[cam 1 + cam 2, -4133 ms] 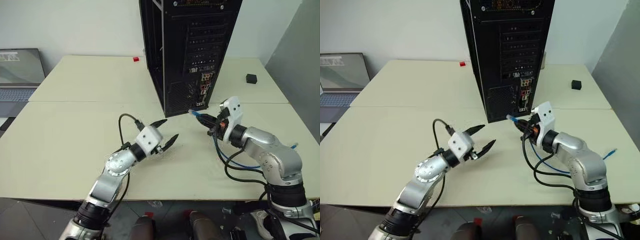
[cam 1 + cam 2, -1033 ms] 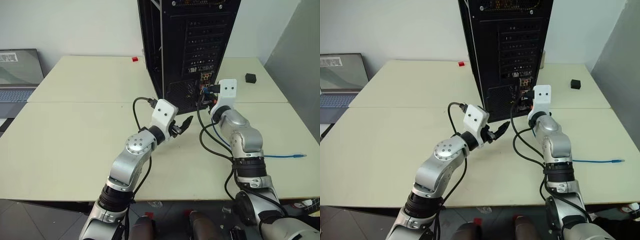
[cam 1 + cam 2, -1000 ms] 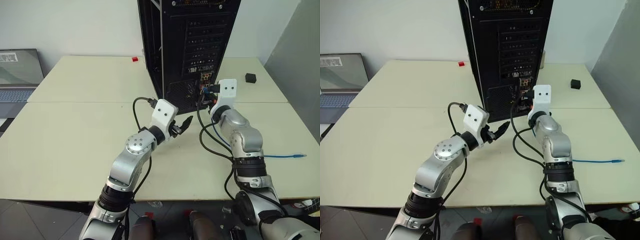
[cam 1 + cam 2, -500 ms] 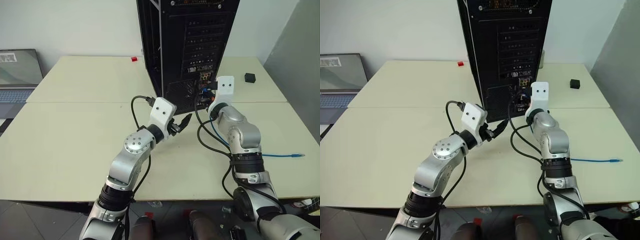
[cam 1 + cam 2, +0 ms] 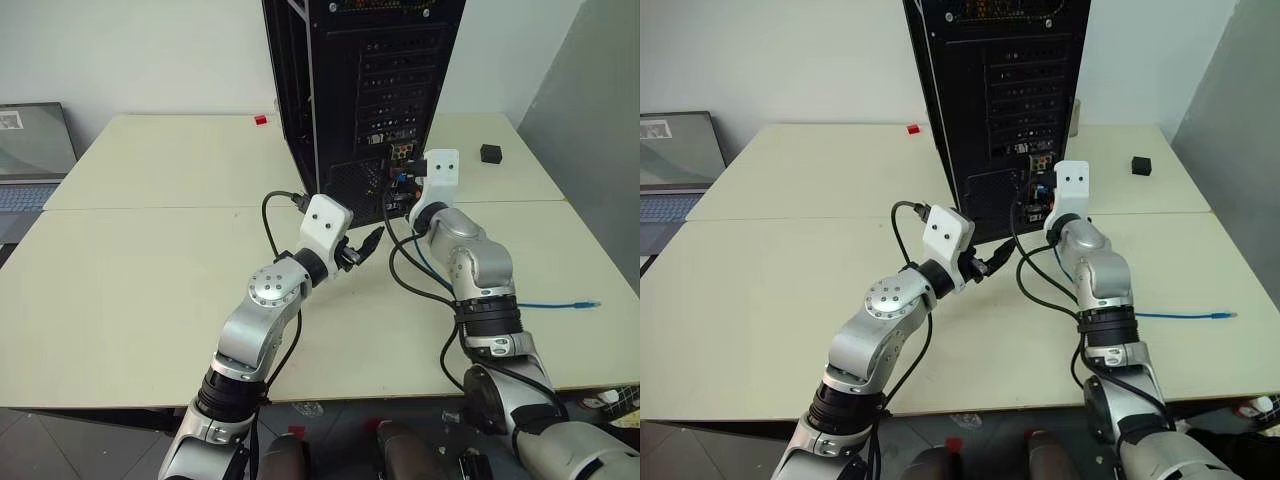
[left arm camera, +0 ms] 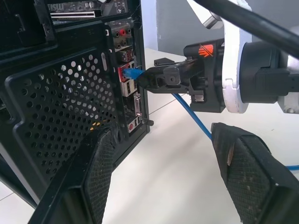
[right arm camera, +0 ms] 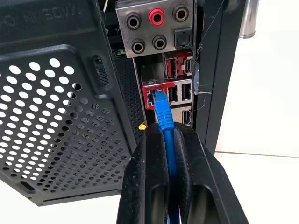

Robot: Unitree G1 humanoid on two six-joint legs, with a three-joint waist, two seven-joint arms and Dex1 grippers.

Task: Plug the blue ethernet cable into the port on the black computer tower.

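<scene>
The right gripper (image 7: 167,140) is clamped tight on the blue ethernet cable (image 7: 163,116) just behind its plug, holding the plug level with its tip at or just inside the mouth of a red-framed port (image 7: 154,93) on the rear panel of the black computer tower (image 5: 350,90); whether it has seated cannot be told. The tower stands upright at about 12 o'clock on the tabletop (image 5: 130,280), and the rest of the cable trails back under the right arm and runs out across the tabletop toward 3 o'clock, ending in a free plug (image 5: 592,303). The left gripper (image 5: 362,246) hovers just beside the tower's lower corner, its jaws standing well apart and holding nothing. The cord looks light and limp, so it will probably buckle if pushed from far back; the short grip close to the stiffer blue boot seems the right place to hold it. The clear plug and its latch tab are likely brittle, and the smooth jacket may slip between the fingers (image 7: 145,182) under a hard push, so a straight, gentle press along the port's axis seems wise. The tower is heavy enough that it should not slide.
</scene>
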